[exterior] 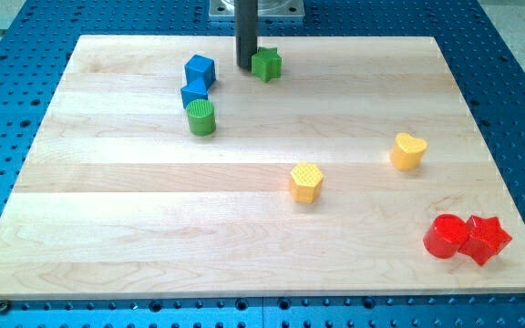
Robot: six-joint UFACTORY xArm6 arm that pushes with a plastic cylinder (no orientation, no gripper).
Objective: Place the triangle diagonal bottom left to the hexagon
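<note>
My tip (246,68) rests on the board near the view's top, touching or almost touching the left side of a green star (267,64). A blue cube (200,69) sits to the tip's left. Just below it is a second blue block (193,93), which looks like the triangle, though its shape is hard to make out. A green cylinder (201,117) stands right below that one. The yellow hexagon (306,182) sits near the board's middle, far down and to the right of the tip.
A yellow heart (408,151) lies right of the hexagon. A red round block (446,236) and a red star (487,240) touch each other at the bottom right corner. The wooden board (135,237) lies on a blue perforated table.
</note>
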